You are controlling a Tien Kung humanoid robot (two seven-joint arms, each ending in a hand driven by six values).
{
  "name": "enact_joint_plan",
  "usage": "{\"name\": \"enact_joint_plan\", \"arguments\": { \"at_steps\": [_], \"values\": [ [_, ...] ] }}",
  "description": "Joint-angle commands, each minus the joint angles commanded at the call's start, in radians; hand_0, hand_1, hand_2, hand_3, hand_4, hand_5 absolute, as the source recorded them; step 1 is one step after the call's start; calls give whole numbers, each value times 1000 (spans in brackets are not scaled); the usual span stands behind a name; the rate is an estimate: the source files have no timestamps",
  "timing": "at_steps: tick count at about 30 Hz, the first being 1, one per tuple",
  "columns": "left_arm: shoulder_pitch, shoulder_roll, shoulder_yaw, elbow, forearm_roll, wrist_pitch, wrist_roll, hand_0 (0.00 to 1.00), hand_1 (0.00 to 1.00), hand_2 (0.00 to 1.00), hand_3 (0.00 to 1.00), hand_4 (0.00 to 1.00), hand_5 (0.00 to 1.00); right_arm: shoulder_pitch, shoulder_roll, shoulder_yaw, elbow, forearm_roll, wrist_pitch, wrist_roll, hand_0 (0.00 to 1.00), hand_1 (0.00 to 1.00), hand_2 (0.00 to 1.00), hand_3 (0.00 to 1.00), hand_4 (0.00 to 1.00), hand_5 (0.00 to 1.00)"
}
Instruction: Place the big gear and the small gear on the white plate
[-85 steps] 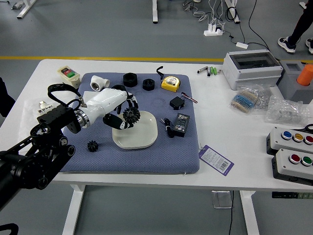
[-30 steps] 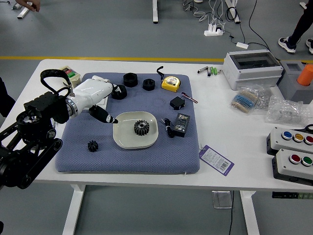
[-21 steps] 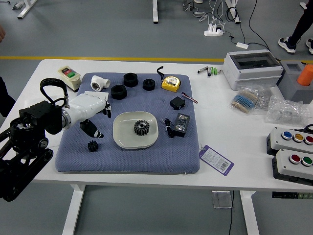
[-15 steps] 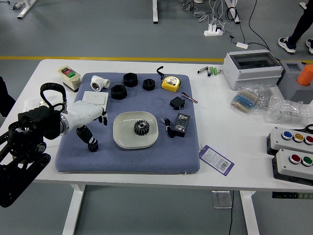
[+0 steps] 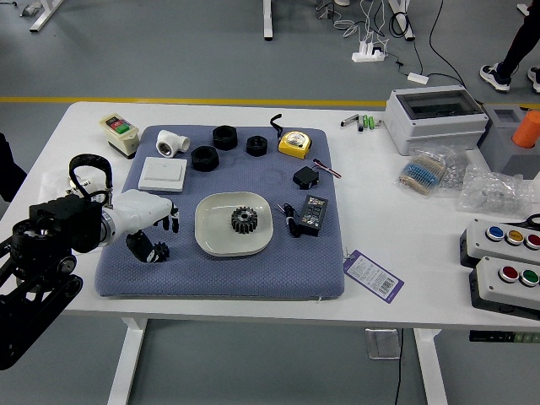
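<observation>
Reaching with left hand (image 5: pixel 142 214), unclenched, beside small gear (image 5: pixel 161 252) at eight o'clock from white plate's rim (image 5: pixel 198 232), across open blue mat (image 5: pixel 183 245).

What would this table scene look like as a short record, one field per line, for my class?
big gear: resting on the white plate
small gear: on the blue mat, left of the plate
left robot hand: at the small gear, fingers spread; contact unclear
right robot hand: not in view
tape measure: yellow, on the mat beyond the plate
</observation>
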Motion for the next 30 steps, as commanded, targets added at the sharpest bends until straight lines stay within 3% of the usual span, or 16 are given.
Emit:
{"name": "enact_joint_plan", "arguments": {
  "at_steps": [10, 11, 16, 17, 22, 23, 30],
  "values": [
    [10, -13, 20, 35, -2, 25, -15, 540, 564, 578, 587, 871, 63, -4, 3, -7, -1, 2, -1, -1, 701, 727, 765, 593, 827, 679],
    [10, -15, 23, 41, -1, 29, -17, 457, 501, 533, 566, 785, 43, -4, 3, -8, -1, 3, -1, -1, 699, 727, 765, 593, 827, 681],
    [8, -17, 28, 61, -3, 63, -32, 457, 501, 533, 566, 785, 43, -4, 3, -13, -2, 3, -1, -2, 699, 727, 765, 593, 827, 681],
    [7, -17, 28, 63, -5, 67, -33, 410, 450, 489, 542, 642, 2, -4, 3, -13, -2, 2, 0, -2, 700, 727, 765, 593, 827, 681],
    [5, -17, 30, 75, -4, 74, -37, 410, 450, 489, 542, 642, 2, -5, 3, -10, -3, 1, 0, -2, 700, 727, 765, 593, 827, 681],
    [5, -17, 30, 80, -4, 75, -38, 363, 378, 433, 513, 593, 2, -5, 4, -9, -3, 1, 1, -2, 701, 727, 765, 592, 826, 681],
    [4, -16, 31, 102, -5, 64, -44, 343, 356, 419, 498, 598, 2, -4, 5, -1, -3, -1, 1, -2, 701, 726, 765, 592, 827, 681]
  ]
}}
